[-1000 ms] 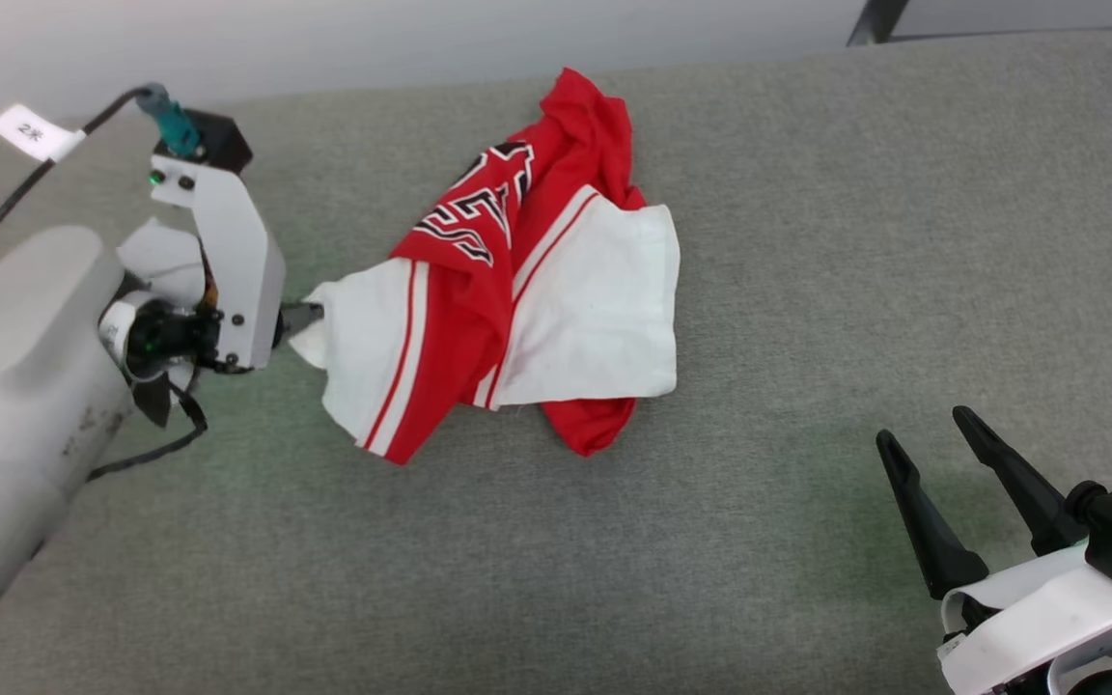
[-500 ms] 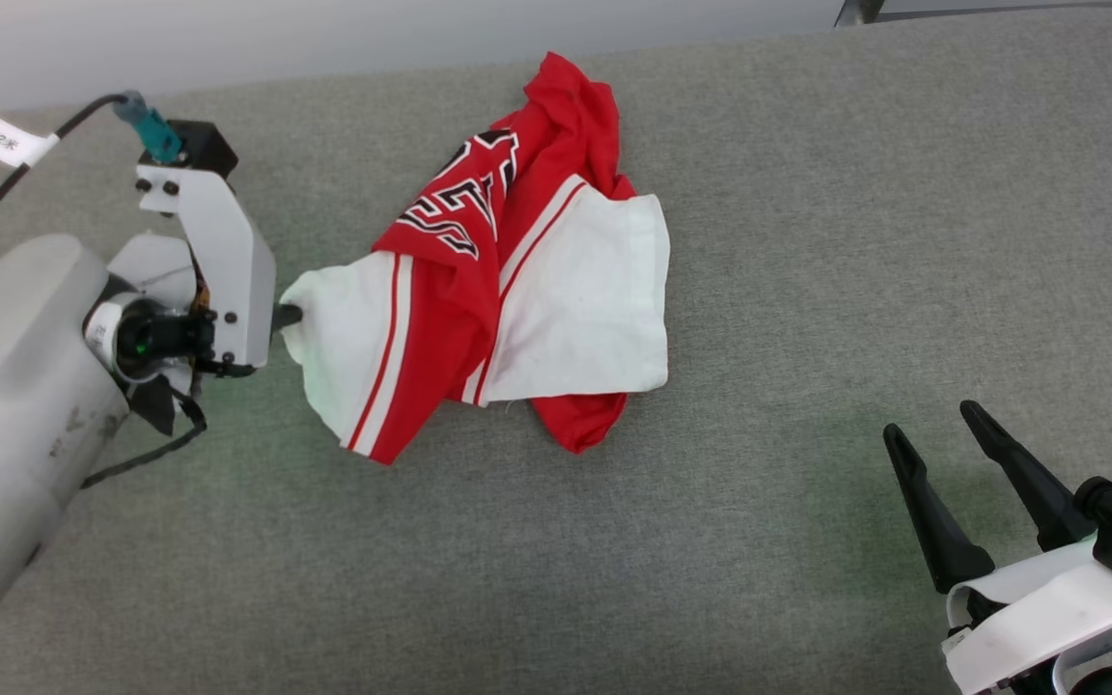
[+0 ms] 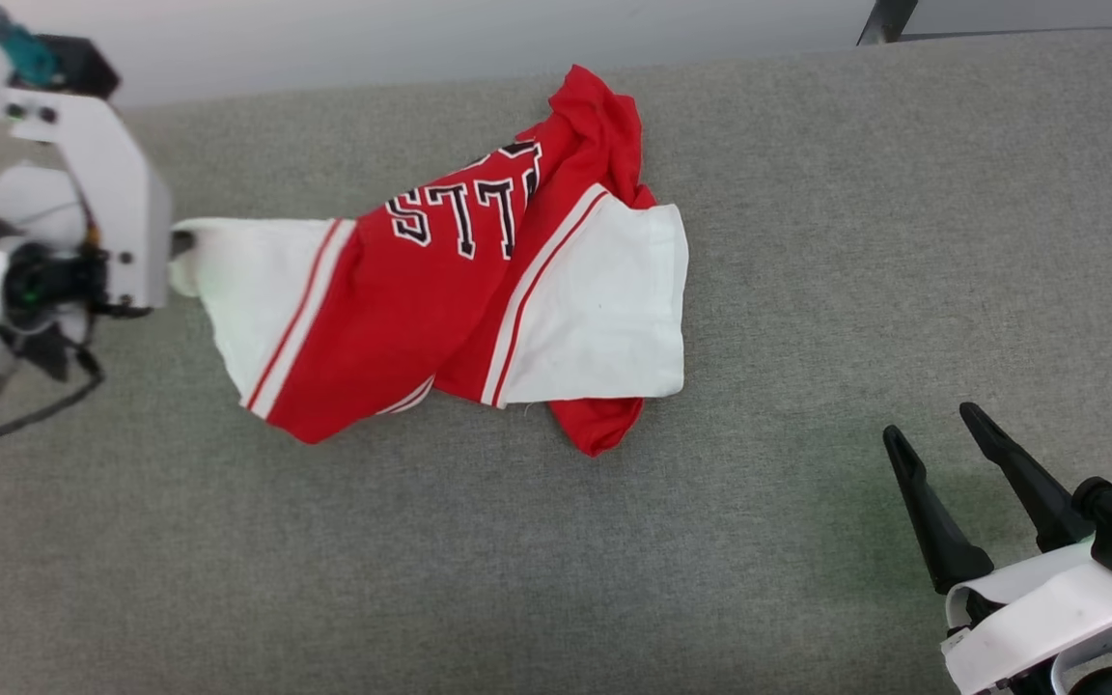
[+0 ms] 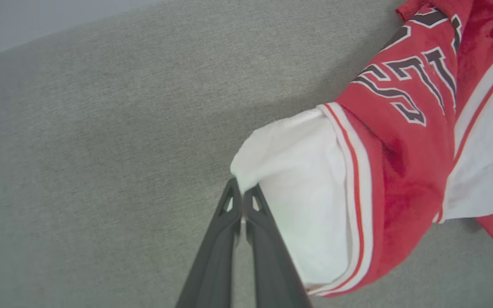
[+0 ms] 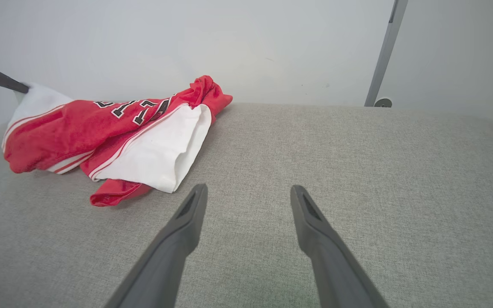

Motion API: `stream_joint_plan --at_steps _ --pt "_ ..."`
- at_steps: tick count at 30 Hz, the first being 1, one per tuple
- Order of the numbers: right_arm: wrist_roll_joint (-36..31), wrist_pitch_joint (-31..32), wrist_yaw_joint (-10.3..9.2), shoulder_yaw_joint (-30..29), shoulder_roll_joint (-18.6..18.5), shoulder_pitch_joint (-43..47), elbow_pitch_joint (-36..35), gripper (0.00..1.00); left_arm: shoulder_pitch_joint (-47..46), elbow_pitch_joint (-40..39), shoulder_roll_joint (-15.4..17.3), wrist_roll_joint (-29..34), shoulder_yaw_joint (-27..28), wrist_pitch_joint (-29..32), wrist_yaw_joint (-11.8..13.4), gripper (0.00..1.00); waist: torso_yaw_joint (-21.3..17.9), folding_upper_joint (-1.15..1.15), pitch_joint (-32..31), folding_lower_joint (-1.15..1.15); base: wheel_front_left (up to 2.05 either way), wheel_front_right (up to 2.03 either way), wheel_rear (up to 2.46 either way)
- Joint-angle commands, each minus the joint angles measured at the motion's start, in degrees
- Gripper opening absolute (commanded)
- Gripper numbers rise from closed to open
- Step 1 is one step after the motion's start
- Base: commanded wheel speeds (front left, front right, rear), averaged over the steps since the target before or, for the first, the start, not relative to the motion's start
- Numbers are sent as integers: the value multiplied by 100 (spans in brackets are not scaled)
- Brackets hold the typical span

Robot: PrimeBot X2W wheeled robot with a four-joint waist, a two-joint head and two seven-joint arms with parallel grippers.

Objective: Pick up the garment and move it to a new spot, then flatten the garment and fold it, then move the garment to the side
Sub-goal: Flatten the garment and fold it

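Note:
The garment [image 3: 440, 290], a red jersey with white sleeves, striped trim and black letters, lies crumpled on the grey table, stretched out toward the left. My left gripper [image 3: 180, 243] is shut on the tip of its white sleeve [image 4: 289, 171]; in the left wrist view the two dark fingers of the left gripper [image 4: 241, 194] press together on the cloth's corner. The garment [image 5: 109, 132] lies at the left in the right wrist view. My right gripper [image 3: 937, 434] hovers open at the lower right, well clear of the cloth, and nothing sits between the spread fingers of the right gripper [image 5: 248, 192].
The grey fabric table [image 3: 807, 241] stretches wide around the jersey. A pale wall runs behind its far edge, and a metal leg [image 5: 385, 51] stands at the back right. A cable with a teal plug [image 3: 15, 43] rides on the left wrist.
My left gripper has shut on the sleeve tip and pulled it left and up. The jersey has stretched out and its letters have unfolded into view. The right arm has held still.

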Motion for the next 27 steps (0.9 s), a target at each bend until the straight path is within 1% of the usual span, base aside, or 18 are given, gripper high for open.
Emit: stream_joint_plan --at_steps 1,3,4,8,10,15,16,17,18,19,22,25,27 --pt "3 11 -8 19 4 30 12 100 9 -6 126 56 -13 22 123 0 -3 0 -3 0 0 0 0" --pt "20 11 -8 35 -12 17 16 100 104 -12 190 115 -70 21 201 0 -10 0 -2 0 0 0 0" --pt "20 11 -8 35 -12 17 16 100 104 -12 190 115 -70 21 201 0 -10 0 -2 0 0 0 0" --pt "48 16 -8 67 -32 -44 14 100 330 150 249 244 -152 -209 380 0 -47 0 22 0 0 0 0" --pt "57 36 -8 70 -59 -69 13 100 488 270 193 229 -208 -217 409 0 -73 0 32 0 0 0 0" --pt "84 88 -8 48 -117 -137 34 100 594 511 78 319 -248 -468 351 0 -92 0 22 0 0 0 0" --pt "92 109 -8 78 -128 -164 46 100 610 562 47 342 -258 -521 353 20 -83 0 6 0 0 0 0" --pt "103 130 -7 121 -150 -204 58 100 624 613 5 354 -267 -568 341 46 -71 0 -17 0 0 0 0" --pt "132 170 -8 152 -170 -250 79 100 634 643 -46 362 -262 -640 312 76 -50 0 -48 0 0 0 0" --pt "157 200 -8 179 -194 -298 107 100 637 676 -83 331 -228 -731 279 100 -29 0 -78 0 0 0 0" --pt "225 380 -8 306 -296 -497 226 100 691 699 -169 274 -133 -1055 183 100 62 0 -189 0 0 0 0" --pt "345 634 -8 502 -420 -752 440 100 821 609 -285 258 -48 -1508 94 100 220 0 -299 0 0 0 0" --pt "514 824 -7 651 -482 -949 628 100 920 472 -338 236 46 -1880 102 100 347 0 -357 0 0 0 0"
